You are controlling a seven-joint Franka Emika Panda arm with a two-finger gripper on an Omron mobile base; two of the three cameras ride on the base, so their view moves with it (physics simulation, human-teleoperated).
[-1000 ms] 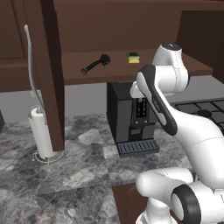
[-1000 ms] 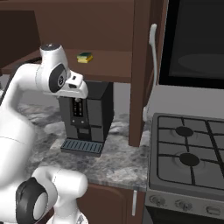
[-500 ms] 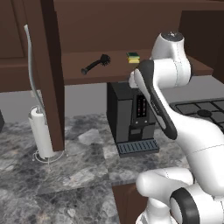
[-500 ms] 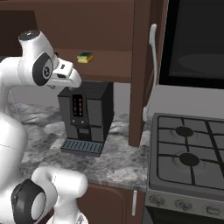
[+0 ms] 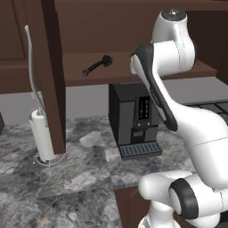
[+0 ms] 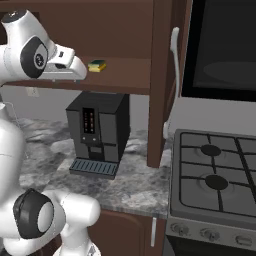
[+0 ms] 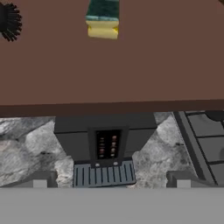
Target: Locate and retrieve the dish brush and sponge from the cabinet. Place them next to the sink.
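Note:
The open cabinet's shelf (image 7: 131, 65) carries the sponge (image 7: 103, 19), yellow with a green top, and the bristly head of the black dish brush (image 7: 8, 19) to its left. From the left base view the whole dish brush (image 5: 95, 67) lies on the shelf (image 5: 84, 78), left of my arm. The right base view has the sponge (image 6: 97, 65) just beyond my gripper (image 6: 76, 74). My gripper (image 7: 111, 183) is open and empty, raised to shelf height, short of the shelf's front edge. The sink is out of view.
A black coffee machine (image 6: 97, 130) stands on the marble counter under the shelf. An open cabinet door (image 6: 160, 75) with a silver handle hangs to the right, another door (image 5: 49, 67) to the left. A paper towel roll (image 5: 42, 138) and a gas stove (image 6: 220, 185) flank them.
My arm has risen, lifting the hand from in front of the coffee machine up to shelf level. In the left base view the arm now covers the sponge.

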